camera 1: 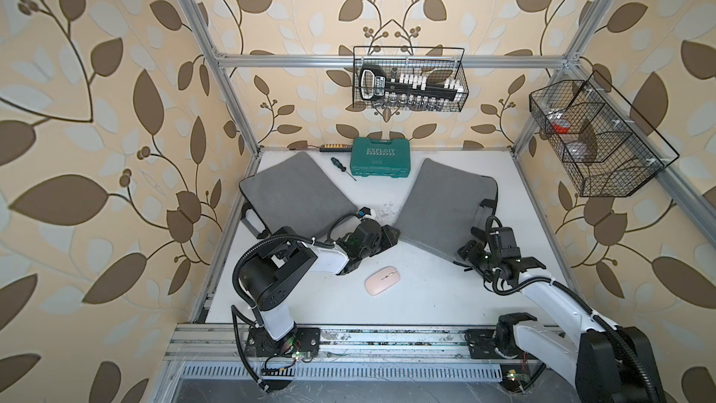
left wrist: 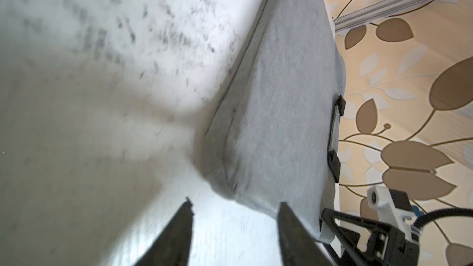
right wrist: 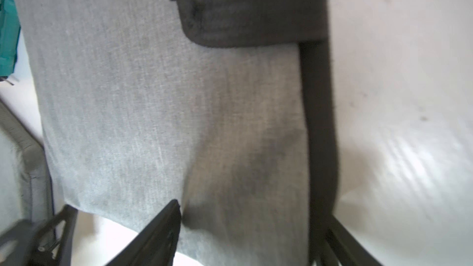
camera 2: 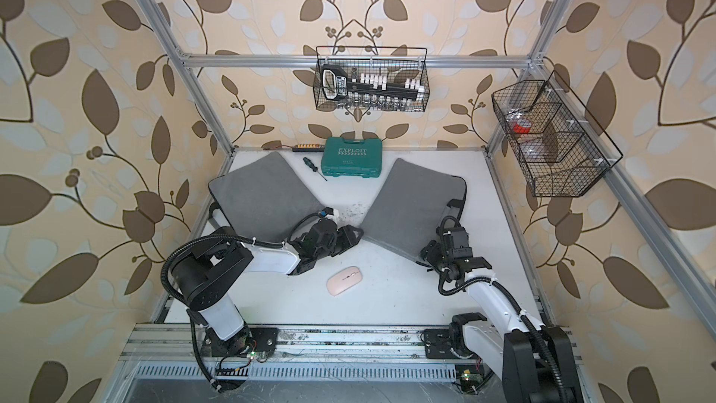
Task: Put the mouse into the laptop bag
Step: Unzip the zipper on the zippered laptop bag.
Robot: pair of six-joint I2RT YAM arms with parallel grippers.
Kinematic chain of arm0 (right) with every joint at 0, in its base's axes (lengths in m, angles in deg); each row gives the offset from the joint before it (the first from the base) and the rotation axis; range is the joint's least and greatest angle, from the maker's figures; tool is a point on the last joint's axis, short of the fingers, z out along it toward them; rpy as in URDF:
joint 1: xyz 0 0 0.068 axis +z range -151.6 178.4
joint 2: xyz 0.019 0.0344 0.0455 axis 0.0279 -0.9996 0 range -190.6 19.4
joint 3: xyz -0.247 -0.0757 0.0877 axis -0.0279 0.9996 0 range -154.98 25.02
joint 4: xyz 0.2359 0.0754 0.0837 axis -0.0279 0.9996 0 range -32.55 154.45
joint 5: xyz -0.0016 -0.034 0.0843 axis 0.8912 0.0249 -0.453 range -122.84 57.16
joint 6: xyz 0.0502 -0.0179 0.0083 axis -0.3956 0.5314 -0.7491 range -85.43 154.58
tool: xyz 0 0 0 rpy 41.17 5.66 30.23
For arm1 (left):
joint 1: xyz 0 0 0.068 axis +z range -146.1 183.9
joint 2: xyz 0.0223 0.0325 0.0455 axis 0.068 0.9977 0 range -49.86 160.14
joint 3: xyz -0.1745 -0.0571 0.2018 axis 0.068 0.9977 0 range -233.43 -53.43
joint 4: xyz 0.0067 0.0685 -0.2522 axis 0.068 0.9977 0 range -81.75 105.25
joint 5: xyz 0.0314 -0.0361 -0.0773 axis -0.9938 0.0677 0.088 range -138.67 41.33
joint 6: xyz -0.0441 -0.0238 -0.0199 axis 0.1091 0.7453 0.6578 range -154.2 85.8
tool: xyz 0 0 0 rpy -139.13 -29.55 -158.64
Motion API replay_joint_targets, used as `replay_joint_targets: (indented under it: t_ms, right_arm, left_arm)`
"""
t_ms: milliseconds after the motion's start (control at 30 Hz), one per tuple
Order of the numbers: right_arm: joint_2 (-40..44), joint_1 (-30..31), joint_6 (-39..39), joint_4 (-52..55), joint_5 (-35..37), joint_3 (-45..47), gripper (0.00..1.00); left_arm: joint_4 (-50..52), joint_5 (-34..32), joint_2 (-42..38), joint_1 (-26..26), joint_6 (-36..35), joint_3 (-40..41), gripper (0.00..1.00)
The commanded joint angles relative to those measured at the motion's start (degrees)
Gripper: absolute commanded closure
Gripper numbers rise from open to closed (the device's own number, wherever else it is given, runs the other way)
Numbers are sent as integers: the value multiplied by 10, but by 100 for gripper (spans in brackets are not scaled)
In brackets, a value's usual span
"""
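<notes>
A pink mouse lies on the white table between the two arms, with nothing touching it. Two grey laptop bags lie flat, one at the left and one at the right. My left gripper is open just off the right bag's near corner, with bare table between its fingers. My right gripper is open over that bag's near right edge, grey fabric between its jaws. A black strap lies ahead of its fingers.
A green tool case and a screwdriver lie at the back of the table. A wire basket with tools hangs on the back rail. Another wire basket hangs at the right. Aluminium frame posts stand at the table's corners.
</notes>
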Motion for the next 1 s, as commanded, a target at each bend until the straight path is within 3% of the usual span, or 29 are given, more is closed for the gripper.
replay_joint_targets:
  t_ms: [0,133,200,267,367,400,600,733,767,867,900,967]
  right_arm:
    - [28,2,-2,20,20,0,23]
    - [36,2,-4,13,13,5,22]
    - [26,2,-3,3,2,5,22]
    - [10,2,0,-7,-12,4,22]
    - [-25,3,7,-21,-21,-2,24]
    - [-33,4,10,-22,-19,-6,24]
    - [-46,4,18,-21,-2,-19,24]
    - [-33,4,15,-8,-1,-23,23]
    - [-27,4,14,-2,0,-25,23]
    - [-8,4,13,13,8,-25,20]
    - [-1,3,12,16,7,-24,19]
    - [10,3,14,25,9,-21,17]
  left_arm:
    - [51,1,46,2,-48,-79,15]
    - [68,34,131,2,-59,-156,12]
    - [56,79,168,1,-51,-185,20]
    - [30,93,183,-4,-43,-188,41]
    - [30,55,165,-5,-33,-160,96]
    - [45,33,152,-4,-32,-151,100]
    - [70,-68,42,-1,-29,-53,100]
    - [93,-73,-5,0,-45,-38,100]
    - [105,-59,-3,0,-50,-49,84]
    - [96,-35,12,-1,-39,-56,20]
    - [83,-29,21,-2,-36,-54,7]
    - [85,-21,42,-2,-32,-66,1]
